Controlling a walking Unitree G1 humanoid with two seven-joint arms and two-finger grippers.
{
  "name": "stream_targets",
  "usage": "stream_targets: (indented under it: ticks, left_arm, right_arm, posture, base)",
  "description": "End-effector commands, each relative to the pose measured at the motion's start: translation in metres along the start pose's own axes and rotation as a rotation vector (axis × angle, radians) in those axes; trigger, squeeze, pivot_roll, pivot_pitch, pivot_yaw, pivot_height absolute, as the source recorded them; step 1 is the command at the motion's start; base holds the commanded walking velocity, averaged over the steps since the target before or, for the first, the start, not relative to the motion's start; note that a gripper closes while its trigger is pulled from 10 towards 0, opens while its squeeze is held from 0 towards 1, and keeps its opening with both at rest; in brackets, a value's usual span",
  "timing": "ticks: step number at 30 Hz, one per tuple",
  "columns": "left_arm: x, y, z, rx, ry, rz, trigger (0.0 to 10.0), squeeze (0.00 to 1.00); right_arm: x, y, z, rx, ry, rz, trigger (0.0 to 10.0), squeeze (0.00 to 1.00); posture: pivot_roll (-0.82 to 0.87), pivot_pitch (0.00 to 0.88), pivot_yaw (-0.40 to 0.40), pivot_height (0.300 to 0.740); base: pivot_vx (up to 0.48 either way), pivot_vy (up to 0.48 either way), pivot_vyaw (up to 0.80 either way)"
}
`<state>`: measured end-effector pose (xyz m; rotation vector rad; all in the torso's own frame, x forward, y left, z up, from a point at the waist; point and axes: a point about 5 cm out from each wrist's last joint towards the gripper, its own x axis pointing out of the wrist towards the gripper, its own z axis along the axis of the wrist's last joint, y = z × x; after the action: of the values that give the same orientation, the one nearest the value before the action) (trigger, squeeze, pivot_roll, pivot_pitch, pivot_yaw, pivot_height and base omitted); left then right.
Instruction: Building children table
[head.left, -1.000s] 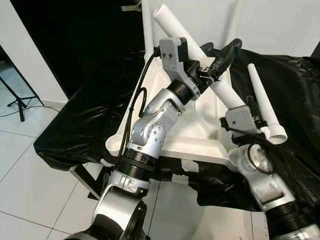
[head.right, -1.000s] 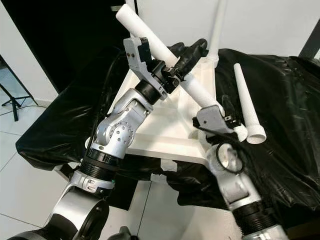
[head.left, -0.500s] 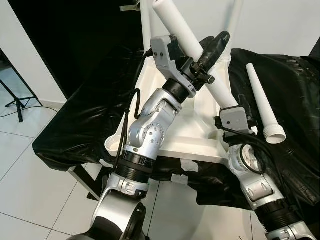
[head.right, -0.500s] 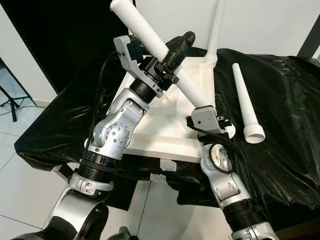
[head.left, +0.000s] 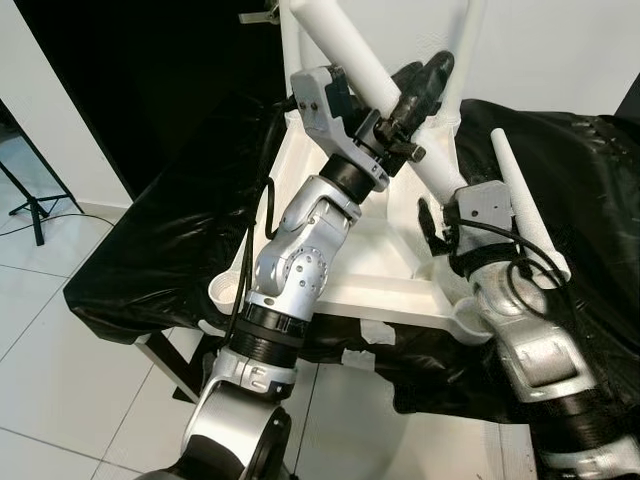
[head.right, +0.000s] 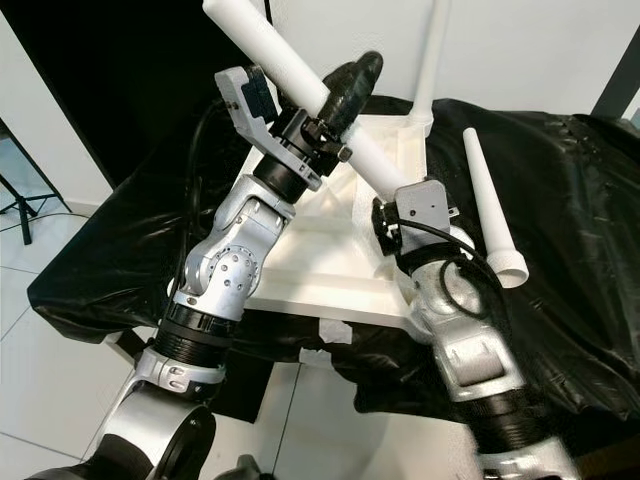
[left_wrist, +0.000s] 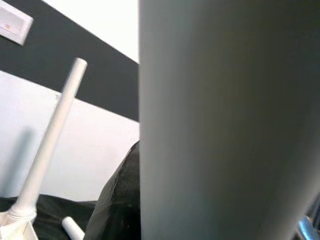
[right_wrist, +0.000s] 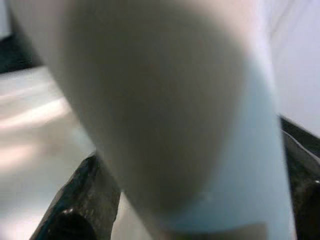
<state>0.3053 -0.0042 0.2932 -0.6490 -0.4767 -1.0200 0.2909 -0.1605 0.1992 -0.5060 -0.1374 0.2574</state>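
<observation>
The white tabletop (head.left: 372, 272) lies upside down on a black-draped surface. A long white table leg (head.left: 345, 50) slants above it, upper end toward the far left. My left gripper (head.left: 420, 85) is shut on this leg near its middle. My right gripper (head.left: 432, 215) is open around the leg's lower end, over the tabletop's near right part. In the right wrist view the leg (right_wrist: 165, 110) sits between black fingers (right_wrist: 75, 205). It also looms close in the left wrist view (left_wrist: 225, 120).
Two white legs stand upright at the far corners (head.left: 292, 40) (head.left: 468, 40). A loose leg (head.left: 520, 195) lies on the black cover (head.left: 150, 250) to the right. Round sockets sit at the near corners (head.left: 225, 293) (head.left: 470, 320). Tiled floor (head.left: 60, 340) lies to the left.
The left gripper has lifted the leg's upper end higher and to the left, so it tilts more steeply. The right gripper has risen and closed in on the leg's lower end.
</observation>
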Motion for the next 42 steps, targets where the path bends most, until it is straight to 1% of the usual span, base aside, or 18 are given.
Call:
stream_targets:
  ticks: [1,6,12,13,18,19,20,21,27,28,31,32,33,34,37,38,39,42]
  left_arm:
    - [0.007,-0.032,-0.015,-0.104,-0.007,-0.231,0.0,0.00]
    - [0.007,-0.038,-0.019,-0.065,0.019,-0.282,0.0,0.00]
    - [0.007,-0.039,-0.019,-0.045,0.025,-0.296,0.0,0.00]
    - [0.007,-0.039,-0.019,-0.043,0.026,-0.299,0.0,0.00]
    - [0.008,-0.039,-0.019,-0.041,0.028,-0.298,0.0,0.00]
    - [0.008,-0.039,-0.019,-0.038,0.030,-0.295,0.0,0.00]
    - [0.008,-0.039,-0.019,-0.038,0.030,-0.295,0.0,0.00]
    - [0.008,-0.038,-0.019,-0.036,0.032,-0.291,0.0,0.00]
    - [0.008,-0.036,-0.021,-0.033,0.037,-0.276,0.0,0.00]
    - [0.008,-0.036,-0.021,-0.034,0.037,-0.274,0.0,0.00]
    - [0.008,-0.036,-0.021,-0.034,0.037,-0.273,0.0,0.00]
    - [0.008,-0.035,-0.021,-0.035,0.039,-0.265,0.0,0.00]
    - [0.008,-0.035,-0.021,-0.035,0.039,-0.265,0.0,0.00]
    - [0.009,-0.032,-0.021,-0.053,0.043,-0.239,4.0,0.00]
    - [0.009,-0.032,-0.021,-0.053,0.043,-0.239,4.0,0.00]
    - [0.009,-0.029,-0.020,-0.092,0.037,-0.225,10.0,1.00]
    - [0.009,-0.029,-0.020,-0.092,0.037,-0.225,10.0,1.00]
    - [0.002,-0.028,-0.012,-0.234,0.023,-0.286,10.0,1.00]
  right_arm:
    - [-0.006,0.001,0.005,0.000,0.002,0.123,10.0,0.00]
    - [-0.030,-0.028,0.002,-0.053,0.101,0.283,10.0,0.00]
    - [-0.035,-0.036,0.006,-0.053,0.139,0.299,10.0,0.00]
    - [-0.039,-0.038,0.005,-0.075,0.179,0.333,3.6,0.00]
    - [-0.044,-0.036,0.005,-0.087,0.207,0.375,4.7,0.00]
    - [-0.046,-0.036,0.005,-0.089,0.215,0.385,9.0,0.00]
    - [-0.046,-0.036,0.005,-0.089,0.215,0.385,9.0,0.00]
    - [-0.048,-0.035,0.005,-0.089,0.224,0.395,10.0,0.00]
    - [-0.055,-0.028,-0.005,-0.091,0.290,0.394,10.0,0.00]
    - [-0.055,-0.027,-0.007,-0.086,0.297,0.373,2.9,0.00]
    - [-0.054,-0.026,-0.009,-0.081,0.300,0.358,2.9,0.00]
    - [-0.053,-0.024,-0.010,-0.068,0.298,0.337,0.0,0.00]
    - [-0.053,-0.024,-0.010,-0.068,0.298,0.337,0.0,0.00]
    - [-0.049,-0.022,-0.008,-0.053,0.282,0.301,0.0,0.00]
    - [-0.049,-0.022,-0.008,-0.053,0.282,0.301,0.0,0.00]
    - [-0.044,-0.021,-0.004,-0.039,0.258,0.267,0.0,0.00]
    - [-0.044,-0.021,-0.004,-0.039,0.258,0.267,0.0,0.00]
    - [-0.036,-0.031,0.010,-0.035,0.211,0.196,0.0,0.00]
  posture:
    - [0.03,0.000,0.053,0.740]
    - [0.03,0.000,0.056,0.740]
    - [0.02,0.000,0.059,0.740]
    - [0.02,0.000,0.063,0.740]
    - [0.02,0.000,0.063,0.740]
    - [0.02,0.000,0.064,0.740]
    - [0.02,0.000,0.064,0.740]
    - [0.02,0.000,0.065,0.740]
    - [0.02,0.000,0.065,0.740]
    - [0.02,0.000,0.065,0.740]
    - [0.02,0.000,0.065,0.740]
    - [0.02,0.000,0.067,0.740]
    - [0.02,0.000,0.067,0.740]
    - [0.02,0.000,0.072,0.740]
    - [0.02,0.000,0.072,0.740]
    - [0.02,0.000,0.075,0.740]
    - [0.02,0.000,0.075,0.740]
    - [0.02,0.000,0.075,0.740]
  base:
    - [0.000,0.000,0.00]
    - [0.000,0.000,0.00]
    - [0.000,0.000,0.00]
    - [0.000,0.000,0.00]
    - [0.000,0.000,0.00]
    - [0.000,0.000,0.00]
    - [0.000,0.000,0.00]
    - [0.000,0.000,0.00]
    - [0.000,0.000,0.00]
    - [0.000,0.000,0.00]
    - [0.000,0.000,0.00]
    - [0.000,0.000,0.00]
    - [0.000,0.000,0.00]
    - [0.000,0.000,0.00]
    - [0.000,0.000,0.00]
    - [0.000,0.000,0.00]
    - [0.000,0.000,0.00]
    - [0.000,0.000,0.00]
